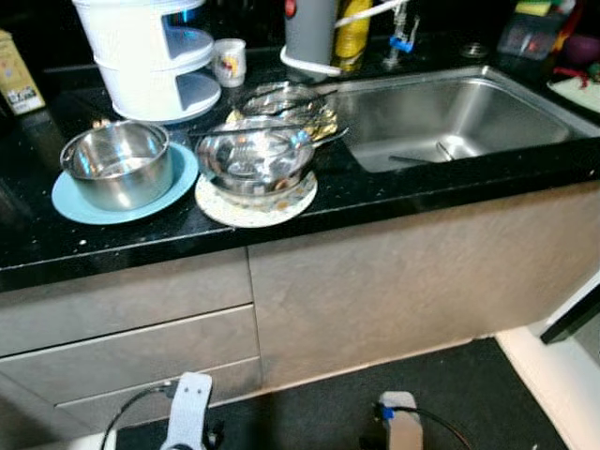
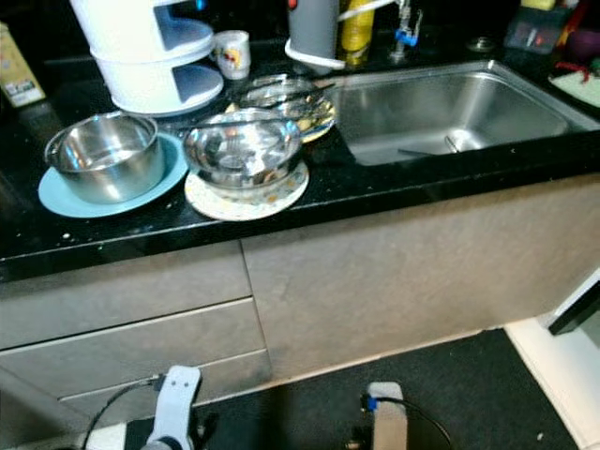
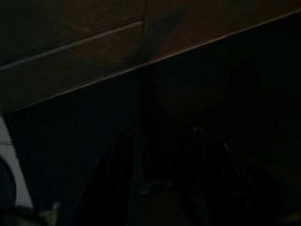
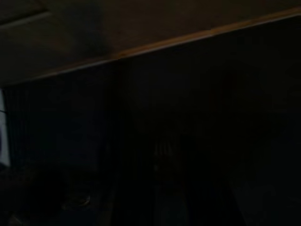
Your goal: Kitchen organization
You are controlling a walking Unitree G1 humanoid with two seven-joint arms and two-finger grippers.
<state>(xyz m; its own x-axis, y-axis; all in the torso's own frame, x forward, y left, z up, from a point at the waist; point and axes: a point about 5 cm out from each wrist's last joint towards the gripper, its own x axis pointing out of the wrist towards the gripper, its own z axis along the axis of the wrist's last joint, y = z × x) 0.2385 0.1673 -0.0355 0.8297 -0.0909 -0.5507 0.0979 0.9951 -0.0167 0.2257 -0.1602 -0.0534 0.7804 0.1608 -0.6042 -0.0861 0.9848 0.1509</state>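
On the black counter (image 1: 28,244) a steel bowl (image 1: 117,161) sits on a light blue plate (image 1: 70,208). To its right, a second steel bowl (image 1: 253,155) rests on a patterned white plate (image 1: 248,214). Behind that, a third bowl (image 1: 281,98) lies on a yellowish plate beside the steel sink (image 1: 450,112). Both arms hang low in front of the cabinet, the left arm (image 1: 187,412) and the right arm (image 1: 401,427), far below the dishes. In the dark left wrist view my left gripper (image 3: 162,132) shows two fingers apart with nothing between them. The right wrist view is too dark to read.
A white tiered rack (image 1: 145,56), a small mug (image 1: 229,61), a grey canister (image 1: 309,33) and a yellow bottle (image 1: 353,33) line the counter's back. A carton (image 1: 17,75) stands far left. Grey drawers (image 1: 122,328) lie below, with dark floor (image 1: 450,394) before them.
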